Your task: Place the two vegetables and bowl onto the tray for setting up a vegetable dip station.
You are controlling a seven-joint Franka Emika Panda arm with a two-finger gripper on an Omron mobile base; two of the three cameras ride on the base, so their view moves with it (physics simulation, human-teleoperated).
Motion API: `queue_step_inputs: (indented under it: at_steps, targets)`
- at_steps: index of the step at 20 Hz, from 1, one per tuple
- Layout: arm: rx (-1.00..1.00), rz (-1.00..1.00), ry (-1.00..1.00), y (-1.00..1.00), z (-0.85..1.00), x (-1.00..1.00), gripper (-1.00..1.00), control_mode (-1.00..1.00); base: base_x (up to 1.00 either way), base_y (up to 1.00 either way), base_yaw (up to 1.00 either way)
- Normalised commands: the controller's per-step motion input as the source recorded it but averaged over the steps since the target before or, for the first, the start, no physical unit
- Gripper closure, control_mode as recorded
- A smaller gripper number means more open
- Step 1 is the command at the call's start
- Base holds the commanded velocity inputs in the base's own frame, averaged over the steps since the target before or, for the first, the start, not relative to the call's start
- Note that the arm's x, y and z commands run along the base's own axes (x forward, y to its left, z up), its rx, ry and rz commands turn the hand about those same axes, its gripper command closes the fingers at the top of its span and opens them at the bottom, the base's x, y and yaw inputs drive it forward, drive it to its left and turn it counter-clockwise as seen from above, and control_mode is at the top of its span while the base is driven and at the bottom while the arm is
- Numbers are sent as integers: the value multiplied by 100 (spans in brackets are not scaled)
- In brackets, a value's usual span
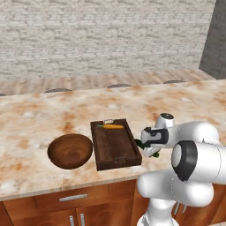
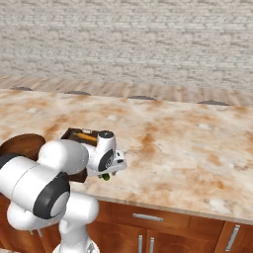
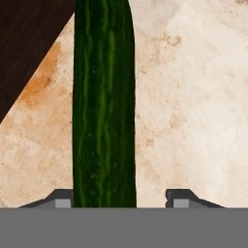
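Tool (image 3: 118, 198) low over tabletop (image 3: 193, 97), jaws spread wide. Cucumber (image 3: 104, 106) lies between fingertips (image 3: 180, 197), touching the left one, seemingly not gripped. It sits just right of tray (image 1: 115, 148); carrot (image 1: 111, 126) inside tray.

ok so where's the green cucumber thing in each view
Left base view: a dark green sliver of the cucumber shows beside the tray, at its right edge, mostly behind the end effector.
Right base view: a small green tip under the wrist.
Hand view: it runs up the picture, its near end between the fingertips.
Shared landmark: the tray, the dark corner at upper left in the hand view.
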Motion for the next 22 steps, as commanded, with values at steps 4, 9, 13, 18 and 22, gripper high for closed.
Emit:
queue_step_inputs:
  at_steps: [4,9,13,18,22]
  targets:
    - [0,0,-1,-2,4,0,100,-100,0,0,0]
    - [0,0,-3,-17,49,0,100,-100,0,0,0]
    - [0,0,0,-3,61,0,100,-100,0,0,0]
    - [0,13,0,27,35,-8,100,-100,0,0,0]
    - [0,32,0,54,35,0,100,-100,0,0,0]
